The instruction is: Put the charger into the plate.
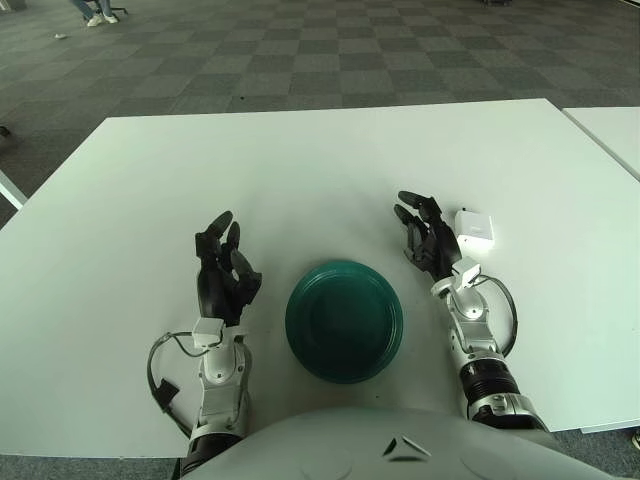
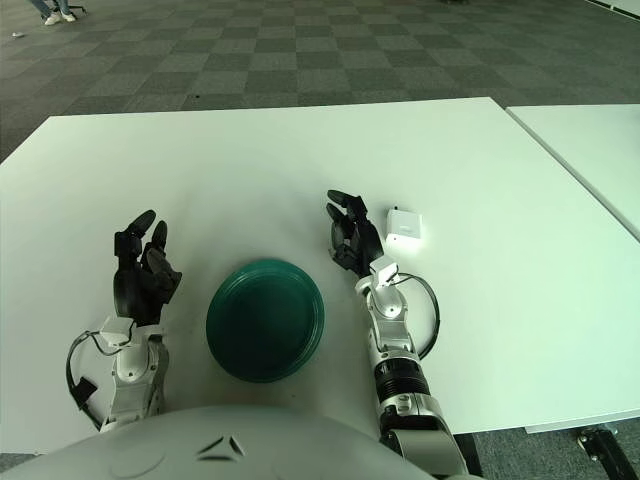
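A white square charger [image 1: 475, 229] lies flat on the white table, right of centre. A dark green plate [image 1: 344, 320] sits near the table's front edge, between my hands, and holds nothing. My right hand [image 1: 427, 236] is open, fingers spread, just left of the charger and apart from it, to the upper right of the plate. My left hand [image 1: 224, 262] is open and idle to the left of the plate.
The white table [image 1: 300, 170] stretches far back and to both sides. A second white table [image 1: 610, 130] stands close on the right with a narrow gap between. Carpet floor lies beyond the far edge.
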`<state>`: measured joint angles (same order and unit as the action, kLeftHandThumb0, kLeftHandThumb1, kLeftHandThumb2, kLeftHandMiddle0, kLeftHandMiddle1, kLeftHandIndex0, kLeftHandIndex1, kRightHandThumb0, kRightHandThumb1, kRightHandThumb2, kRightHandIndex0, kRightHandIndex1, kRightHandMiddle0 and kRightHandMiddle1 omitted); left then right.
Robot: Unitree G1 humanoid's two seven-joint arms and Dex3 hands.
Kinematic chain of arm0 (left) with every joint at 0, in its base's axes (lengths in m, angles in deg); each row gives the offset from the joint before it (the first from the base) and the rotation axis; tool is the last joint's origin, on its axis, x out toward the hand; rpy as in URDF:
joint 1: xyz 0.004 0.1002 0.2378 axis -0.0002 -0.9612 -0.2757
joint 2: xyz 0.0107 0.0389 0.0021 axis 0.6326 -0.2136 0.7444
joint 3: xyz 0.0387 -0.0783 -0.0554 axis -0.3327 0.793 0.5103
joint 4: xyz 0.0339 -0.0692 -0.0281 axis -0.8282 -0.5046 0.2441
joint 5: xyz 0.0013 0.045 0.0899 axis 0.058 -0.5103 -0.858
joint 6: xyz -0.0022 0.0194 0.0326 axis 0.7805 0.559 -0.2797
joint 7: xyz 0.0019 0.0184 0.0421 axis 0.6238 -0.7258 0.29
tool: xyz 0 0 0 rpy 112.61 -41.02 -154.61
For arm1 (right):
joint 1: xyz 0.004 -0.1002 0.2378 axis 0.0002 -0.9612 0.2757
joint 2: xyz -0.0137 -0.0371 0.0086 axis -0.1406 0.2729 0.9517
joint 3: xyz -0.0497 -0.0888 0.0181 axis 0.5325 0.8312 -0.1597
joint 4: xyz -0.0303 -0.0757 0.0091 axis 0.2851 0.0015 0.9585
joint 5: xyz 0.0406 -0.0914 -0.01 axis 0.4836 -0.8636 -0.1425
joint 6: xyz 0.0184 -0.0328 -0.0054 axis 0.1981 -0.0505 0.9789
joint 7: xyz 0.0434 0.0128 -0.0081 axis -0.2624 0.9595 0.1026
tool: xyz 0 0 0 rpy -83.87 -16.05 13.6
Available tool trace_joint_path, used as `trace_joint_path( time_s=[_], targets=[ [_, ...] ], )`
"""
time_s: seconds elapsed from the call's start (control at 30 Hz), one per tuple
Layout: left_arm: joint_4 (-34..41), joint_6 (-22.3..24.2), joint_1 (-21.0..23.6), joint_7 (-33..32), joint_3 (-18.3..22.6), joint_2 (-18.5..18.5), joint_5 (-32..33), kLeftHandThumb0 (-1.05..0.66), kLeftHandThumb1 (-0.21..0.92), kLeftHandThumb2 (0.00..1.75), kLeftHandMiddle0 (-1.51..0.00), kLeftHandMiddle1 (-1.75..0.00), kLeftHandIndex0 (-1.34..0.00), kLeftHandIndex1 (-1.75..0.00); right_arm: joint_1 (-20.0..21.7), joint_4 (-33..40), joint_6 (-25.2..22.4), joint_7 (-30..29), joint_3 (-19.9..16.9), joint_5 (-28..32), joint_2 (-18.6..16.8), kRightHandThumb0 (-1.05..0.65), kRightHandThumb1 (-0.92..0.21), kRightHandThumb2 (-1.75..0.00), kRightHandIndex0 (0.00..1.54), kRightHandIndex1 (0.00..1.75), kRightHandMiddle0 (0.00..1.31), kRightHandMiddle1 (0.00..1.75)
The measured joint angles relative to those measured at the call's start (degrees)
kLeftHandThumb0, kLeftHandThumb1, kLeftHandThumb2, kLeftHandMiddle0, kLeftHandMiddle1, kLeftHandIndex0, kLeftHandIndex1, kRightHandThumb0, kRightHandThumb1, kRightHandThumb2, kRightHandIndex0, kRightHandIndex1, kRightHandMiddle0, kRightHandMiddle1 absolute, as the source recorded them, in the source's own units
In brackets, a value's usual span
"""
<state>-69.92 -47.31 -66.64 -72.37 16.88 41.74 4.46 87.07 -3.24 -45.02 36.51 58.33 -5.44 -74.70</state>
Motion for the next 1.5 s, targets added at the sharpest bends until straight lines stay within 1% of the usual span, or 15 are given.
trace_joint_path(
  time_s=[0.23,0.37,0.53,0.57,0.63,0.73,0.87,0.97,1.0,1.1,1.2,1.33,1.4,1.5],
  targets=[
    [0.0,0.0,0.0,0.2,0.1,0.0,0.3,-0.83,0.92,0.98,-0.39,-0.07,-0.01,-1.03,-0.1,0.3,1.3,-1.0,0.7,-1.0,0.0,-0.91,-0.92,-0.81,0.31,0.05,0.00,0.78],
    [0.0,0.1,0.0,0.4,0.2,0.0,0.5,-0.84,0.92,0.98,-0.40,-0.07,-0.03,-1.05,-0.9,2.3,3.7,-4.2,1.7,-3.8,0.3,-0.92,-0.92,-0.81,0.34,0.06,0.00,0.79],
    [0.0,0.2,0.0,0.6,0.1,0.0,0.7,-0.85,0.92,0.97,-0.40,-0.08,-0.04,-1.07,-3.0,8.0,8.0,-9.1,2.5,-10.8,1.2,-0.86,-0.92,-0.72,0.37,0.08,0.00,0.81],
    [0.0,0.2,0.1,0.6,0.1,0.0,0.8,-0.85,0.92,0.97,-0.40,-0.08,-0.04,-1.07,-3.2,8.6,8.9,-9.8,2.9,-12.0,1.4,-0.85,-0.92,-0.70,0.38,0.08,0.00,0.82],
    [0.0,0.2,0.1,0.6,0.1,0.0,0.8,-0.84,0.92,0.96,-0.40,-0.07,-0.03,-1.06,-3.6,9.4,11.1,-11.5,3.1,-15.1,1.9,-0.78,-0.92,-0.61,0.40,0.09,0.00,0.80],
    [0.0,0.2,0.1,0.6,0.2,0.0,0.8,-0.85,0.92,0.95,-0.38,-0.07,-0.01,-1.05,-3.7,10.1,15.3,-15.9,2.9,-20.8,3.0,-0.72,-0.92,-0.56,0.40,0.09,0.00,0.79],
    [0.0,0.2,0.1,0.7,0.3,0.0,0.9,-0.85,0.92,0.95,-0.37,-0.06,0.00,-1.05,-4.0,11.0,19.2,-23.2,2.4,-29.4,5.0,-0.69,-0.92,-0.53,0.42,0.10,0.00,0.82],
    [0.0,0.2,0.1,0.8,0.4,0.1,1.1,-0.85,0.92,0.94,-0.36,-0.06,0.00,-1.04,-4.2,11.5,20.2,-27.9,2.4,-34.7,6.4,-0.69,-0.92,-0.54,0.45,0.12,0.00,0.89],
    [0.0,0.2,0.1,0.9,0.4,0.1,1.2,-0.85,0.92,0.94,-0.36,-0.06,0.00,-1.03,-4.2,11.7,20.3,-29.5,2.4,-36.4,6.8,-0.70,-0.92,-0.55,0.47,0.13,0.00,0.94],
    [0.0,0.2,0.1,1.2,0.4,0.2,1.3,-0.85,0.92,0.94,-0.36,-0.06,0.00,-1.03,-4.2,12.9,19.6,-34.9,3.0,-43.3,8.3,-0.72,-0.92,-0.58,0.48,0.15,0.00,1.01],
    [0.0,0.2,0.1,1.5,0.4,0.2,1.3,-0.84,0.92,0.94,-0.37,-0.06,0.00,-1.04,-4.2,14.3,16.7,-40.3,4.4,-50.5,9.7,-0.77,-0.92,-0.66,0.46,0.15,0.00,1.04],
    [0.0,0.3,0.1,1.8,0.5,0.3,1.4,-0.84,0.92,0.94,-0.37,-0.06,-0.01,-1.05,-3.9,16.1,9.5,-46.9,7.3,-60.7,11.1,-0.81,-0.92,-0.73,0.45,0.15,0.00,1.05],
    [0.0,0.4,0.0,1.8,0.4,0.3,1.4,-0.84,0.92,0.94,-0.37,-0.06,-0.02,-1.06,-3.6,16.7,5.5,-49.0,8.8,-64.8,11.6,-0.83,-0.92,-0.74,0.44,0.15,0.00,1.04],
    [0.0,0.7,0.0,1.8,0.4,0.3,1.4,-0.84,0.92,0.95,-0.37,-0.06,-0.02,-1.06,-2.7,16.9,0.0,-49.7,10.3,-68.8,12.2,-0.86,-0.92,-0.73,0.42,0.14,0.00,1.01]
  ],
)
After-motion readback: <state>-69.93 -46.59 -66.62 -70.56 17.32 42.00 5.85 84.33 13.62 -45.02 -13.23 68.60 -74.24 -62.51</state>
